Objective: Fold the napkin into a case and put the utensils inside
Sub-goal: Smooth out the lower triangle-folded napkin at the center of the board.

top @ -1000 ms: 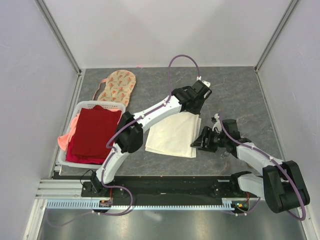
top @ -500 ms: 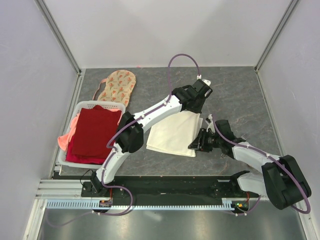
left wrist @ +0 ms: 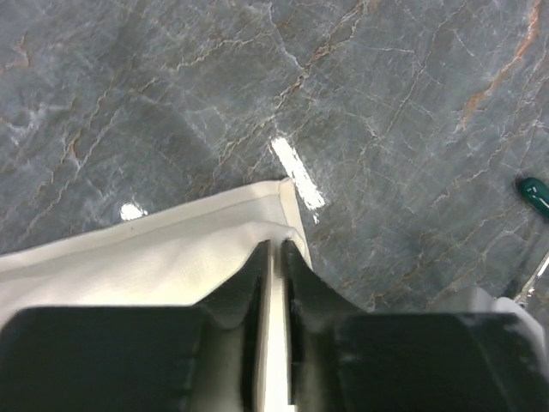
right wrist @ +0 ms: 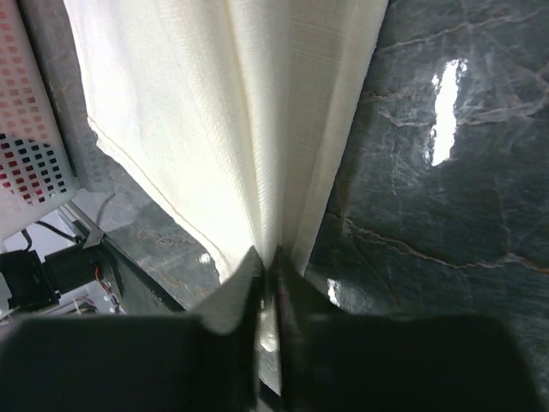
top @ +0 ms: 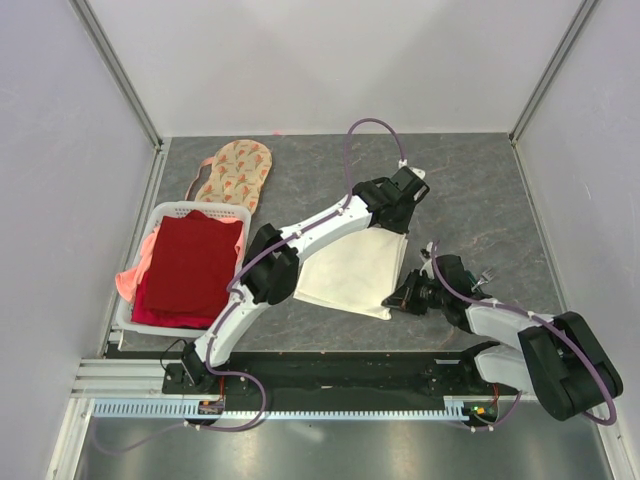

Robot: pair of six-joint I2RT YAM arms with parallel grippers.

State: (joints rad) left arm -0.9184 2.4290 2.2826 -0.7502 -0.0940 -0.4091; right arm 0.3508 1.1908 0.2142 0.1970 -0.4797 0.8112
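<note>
2 grippers are on the napkin [top: 350,270]. It lies cream-white and mostly flat on the grey marbled tabletop [top: 480,180], mid work area.

Left gripper [top: 404,226]: at the napkin's far right corner. In the wrist view its fingers [left wrist: 304,283] stand nearly together with a strip of cloth pinched between them, and the hemmed corner rises off the tabletop into the pinch.

Right gripper [top: 393,300]: at the near right corner, jaws narrow and clamped on the cloth edge. In the wrist view, pleats fan away from the pinch.

Left of the napkin, apart from it, 1 white basket [top: 170,212] holds a red cloth [top: 190,265]. A peach floral cloth [top: 235,172] lies beyond the basket.
</note>
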